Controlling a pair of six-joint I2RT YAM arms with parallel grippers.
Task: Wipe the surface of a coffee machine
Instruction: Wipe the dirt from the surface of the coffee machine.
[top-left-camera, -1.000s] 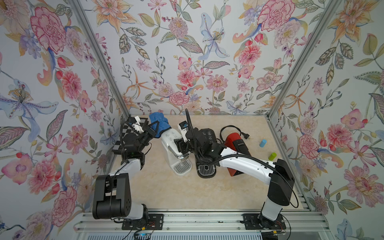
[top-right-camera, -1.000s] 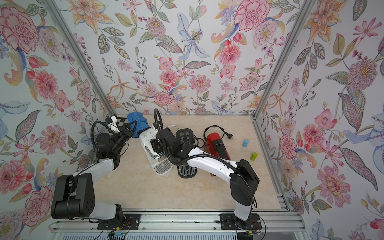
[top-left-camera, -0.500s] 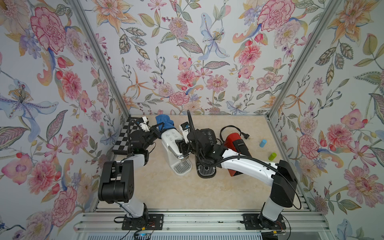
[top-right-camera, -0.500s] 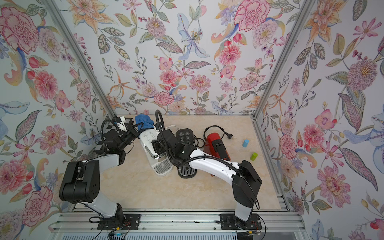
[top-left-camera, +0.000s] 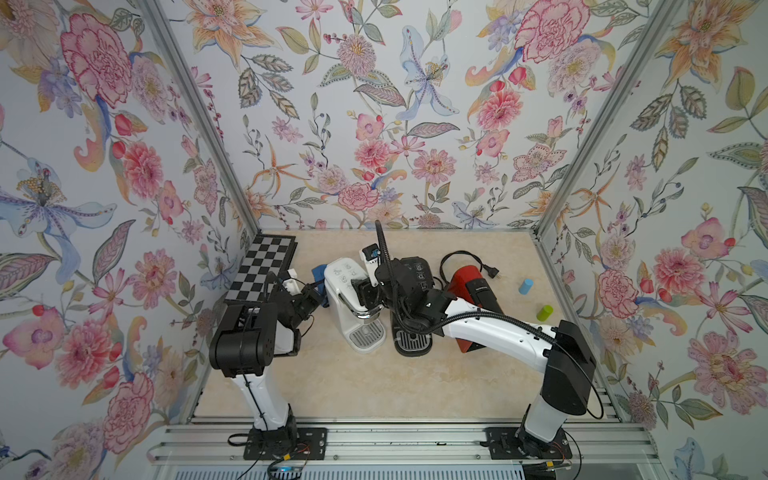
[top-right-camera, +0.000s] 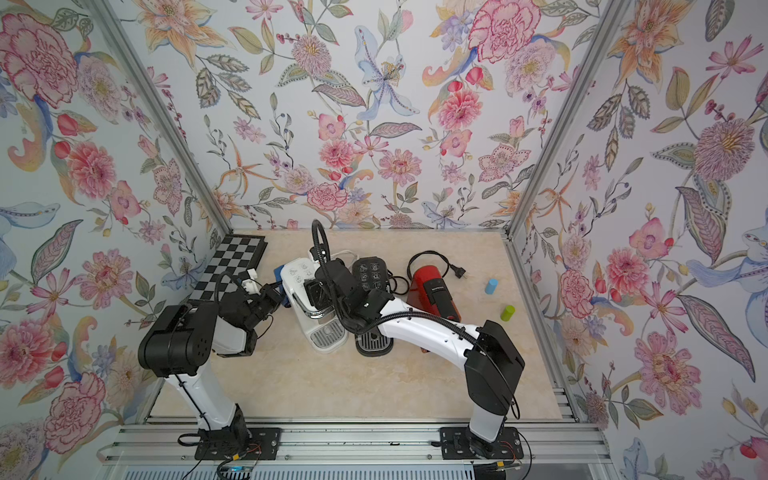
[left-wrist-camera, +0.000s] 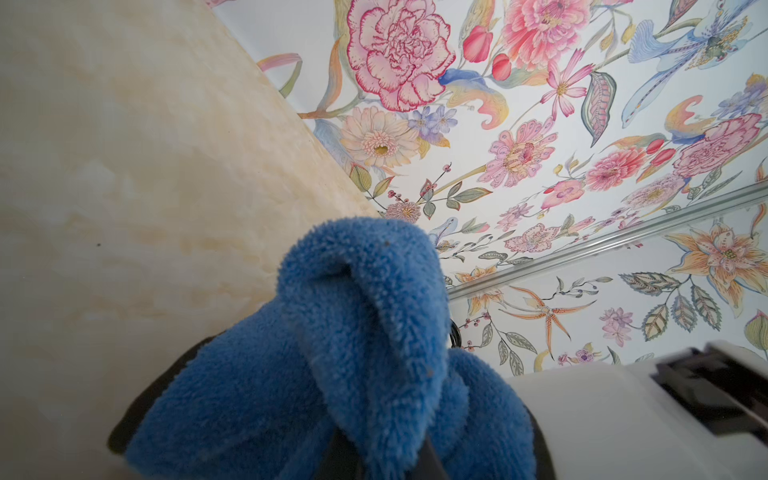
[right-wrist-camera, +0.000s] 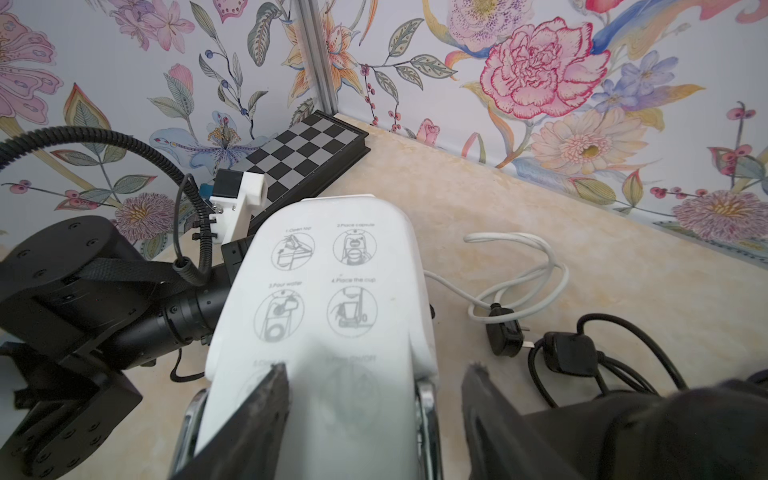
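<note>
The white coffee machine (top-left-camera: 345, 274) (top-right-camera: 299, 270) stands mid-table, its top printed with pictograms (right-wrist-camera: 328, 270). My left gripper (top-left-camera: 316, 293) (top-right-camera: 280, 297) is shut on a fluffy blue cloth (top-left-camera: 318, 274) (left-wrist-camera: 365, 332), which rests against the machine's left side; the cloth hides the jaws in the left wrist view. My right gripper (top-left-camera: 363, 291) (right-wrist-camera: 378, 368) stands open at the machine's front. One finger (right-wrist-camera: 266, 407) lies over the white top. The other finger (right-wrist-camera: 486, 399) sits beside the machine's right flank, with a strip of table showing between them.
A black coffee machine (top-left-camera: 411, 270) stands right beside the white one, with a red one (top-left-camera: 473, 291) further right. Cables (right-wrist-camera: 519, 266) lie behind them. A chessboard (top-left-camera: 266, 266) leans at the left wall. A blue cylinder (top-left-camera: 525, 286) and a green one (top-left-camera: 544, 312) stand near the right wall.
My left arm has swung its elbow forward and brought the blue cloth from the machine's back top corner down along its left side. The right arm has stayed put.
</note>
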